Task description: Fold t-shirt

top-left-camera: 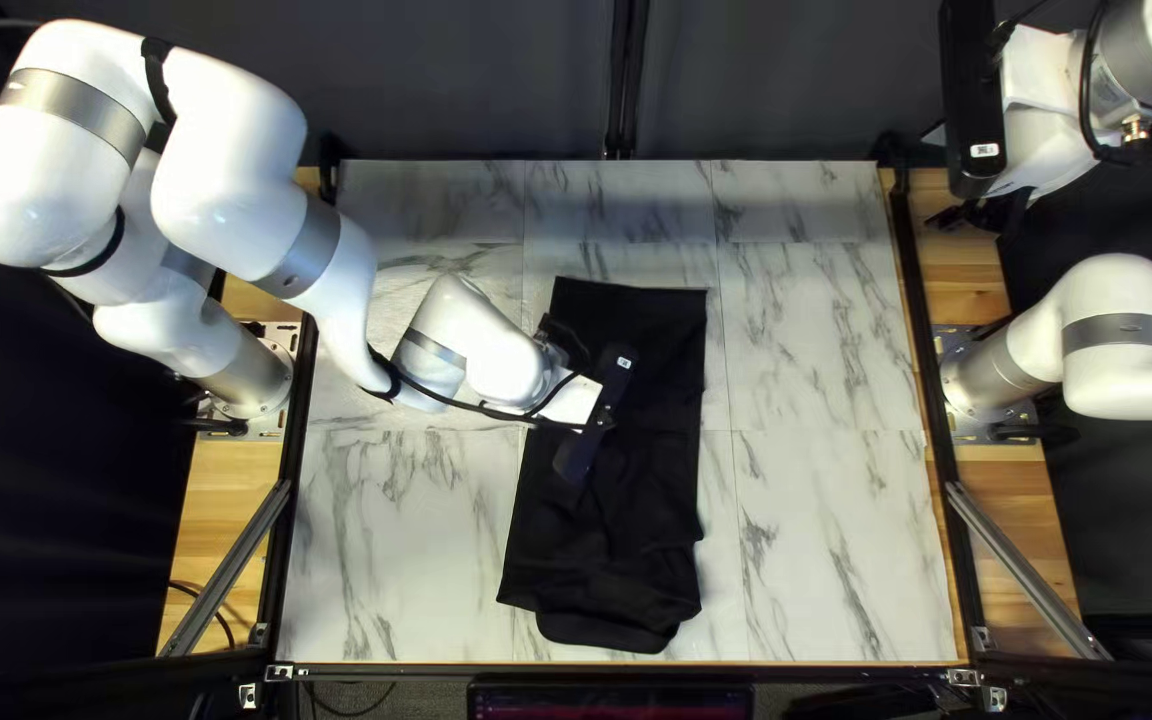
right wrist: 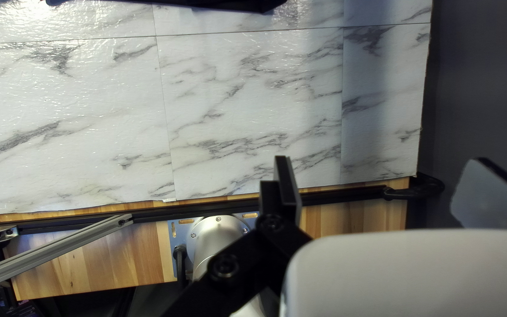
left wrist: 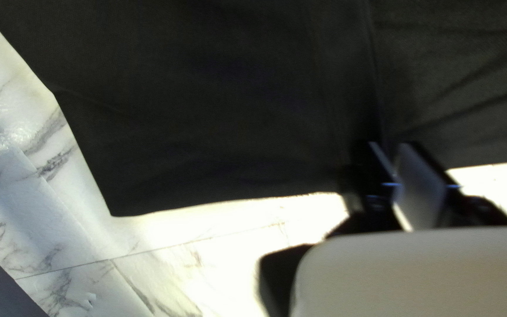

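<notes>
In the top left view my left gripper is low over the left side of the black t-shirt, its fingertips hidden. The shirt is a long strip, smooth at the far end and rumpled at the near end. The left wrist view shows this gripper open by a narrow gap at the edge of the black cloth, with bright table showing between its fingers. My right gripper is raised beyond the table's far right corner. Seen from its own wrist, this gripper is wide open and holds nothing.
The marble-patterned table shows on both sides of the shirt. My left arm reaches across its left part. Dark rails and angled metal struts border the left and right sides. A dark curtain hangs behind the far edge.
</notes>
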`<act>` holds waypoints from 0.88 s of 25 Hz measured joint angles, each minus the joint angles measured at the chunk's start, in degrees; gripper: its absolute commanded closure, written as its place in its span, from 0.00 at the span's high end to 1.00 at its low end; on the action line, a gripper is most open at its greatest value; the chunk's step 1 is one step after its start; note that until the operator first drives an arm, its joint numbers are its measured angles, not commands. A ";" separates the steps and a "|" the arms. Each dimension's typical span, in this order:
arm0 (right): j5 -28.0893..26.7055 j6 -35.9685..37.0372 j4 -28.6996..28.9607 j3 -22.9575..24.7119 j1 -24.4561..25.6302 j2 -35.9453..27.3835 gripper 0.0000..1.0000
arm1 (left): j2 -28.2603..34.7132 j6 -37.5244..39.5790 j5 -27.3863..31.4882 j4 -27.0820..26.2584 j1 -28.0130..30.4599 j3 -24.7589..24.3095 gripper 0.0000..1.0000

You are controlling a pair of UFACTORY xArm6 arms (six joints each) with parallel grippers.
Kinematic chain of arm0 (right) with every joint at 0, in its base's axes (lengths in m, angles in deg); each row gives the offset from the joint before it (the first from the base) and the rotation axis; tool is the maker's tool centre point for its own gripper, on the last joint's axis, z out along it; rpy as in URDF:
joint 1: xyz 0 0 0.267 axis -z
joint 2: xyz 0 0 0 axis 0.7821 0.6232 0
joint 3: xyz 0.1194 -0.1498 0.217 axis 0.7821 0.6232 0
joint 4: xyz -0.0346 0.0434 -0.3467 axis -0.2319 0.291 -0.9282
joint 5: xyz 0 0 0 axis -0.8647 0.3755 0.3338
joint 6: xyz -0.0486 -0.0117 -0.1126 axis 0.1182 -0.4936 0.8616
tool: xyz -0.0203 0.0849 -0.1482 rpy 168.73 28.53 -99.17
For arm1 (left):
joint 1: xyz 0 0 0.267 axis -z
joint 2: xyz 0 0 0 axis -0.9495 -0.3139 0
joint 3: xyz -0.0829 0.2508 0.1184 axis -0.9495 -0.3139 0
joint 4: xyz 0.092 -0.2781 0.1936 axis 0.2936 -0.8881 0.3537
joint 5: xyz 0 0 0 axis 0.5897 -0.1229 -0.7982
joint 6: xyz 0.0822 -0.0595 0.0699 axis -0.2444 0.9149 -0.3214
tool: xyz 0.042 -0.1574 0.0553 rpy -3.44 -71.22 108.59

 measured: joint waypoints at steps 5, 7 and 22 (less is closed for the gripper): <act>0.00 0.00 0.00 0.00 0.00 0.00 1.00 | 12.25 -7.74 9.67 -4.45 -3.02 -0.75 1.00; 0.00 0.00 0.00 0.00 0.00 0.00 1.00 | 18.49 -10.82 16.02 -6.39 -4.38 -0.21 1.00; 0.00 0.00 0.00 0.00 0.00 0.00 1.00 | 43.84 -25.46 48.98 -26.56 -24.84 13.34 1.00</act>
